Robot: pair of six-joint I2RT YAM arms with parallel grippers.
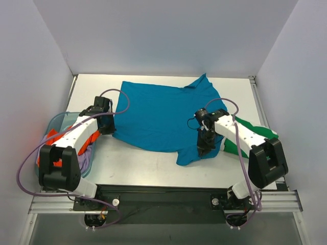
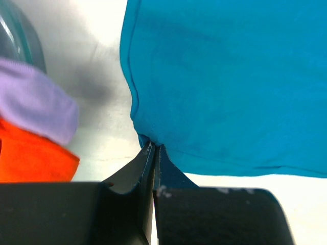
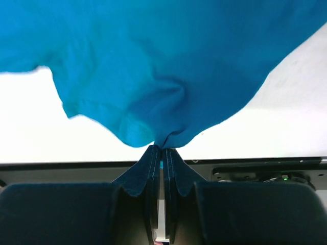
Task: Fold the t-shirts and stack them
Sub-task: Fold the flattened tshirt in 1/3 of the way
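I find no text, label, brand, number or sign that I can read in any of my three views. The teal-blue t-shirt [image 1: 158, 115] shows only plain cloth.
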